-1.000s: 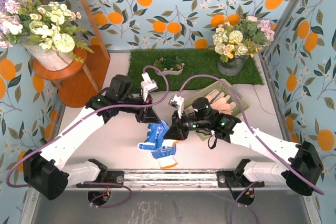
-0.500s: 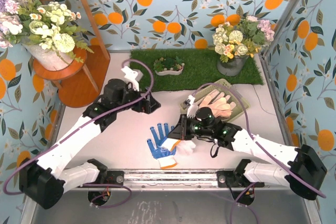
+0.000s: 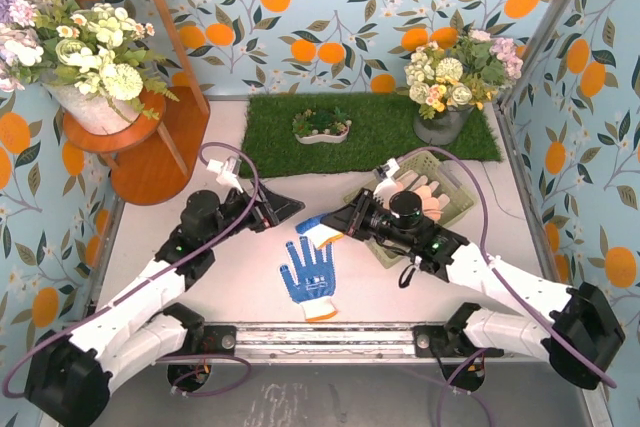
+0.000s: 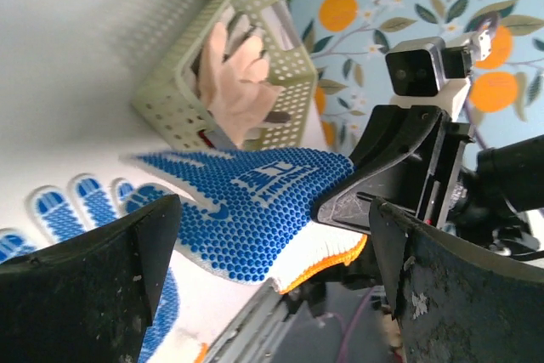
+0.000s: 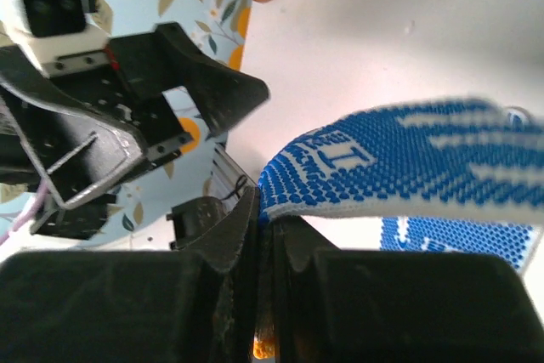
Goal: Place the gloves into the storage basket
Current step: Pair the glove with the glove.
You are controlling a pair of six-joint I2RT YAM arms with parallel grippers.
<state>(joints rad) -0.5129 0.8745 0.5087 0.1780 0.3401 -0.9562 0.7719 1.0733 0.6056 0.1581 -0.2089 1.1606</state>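
Note:
A blue-and-white glove [image 3: 316, 231] [image 4: 255, 201] [image 5: 408, 159] hangs by its cuff from my right gripper [image 3: 336, 226] [image 5: 265, 220], which is shut on it well above the table. A second blue-and-white glove [image 3: 310, 275] [image 4: 59, 210] [image 5: 459, 242] with an orange cuff lies flat below it. My left gripper [image 3: 290, 210] [image 4: 272, 295] stands open and empty to the left of the held glove. The pale green storage basket [image 3: 452, 187] [image 4: 178, 82] sits behind and right of the right gripper, with peach-tan gloves [image 3: 415, 192] [image 4: 238, 82] inside.
A green grass mat [image 3: 370, 127] at the back carries a white dish of plants [image 3: 322, 127] and a flower pot [image 3: 450, 87]. A wooden stand with flowers [image 3: 140, 147] fills the left side. A metal rail [image 3: 320, 332] runs along the near edge.
My left gripper has opened, let go and drawn back to the left. The right gripper has carried one blue glove up and back toward the basket, leaving the other flat on the table.

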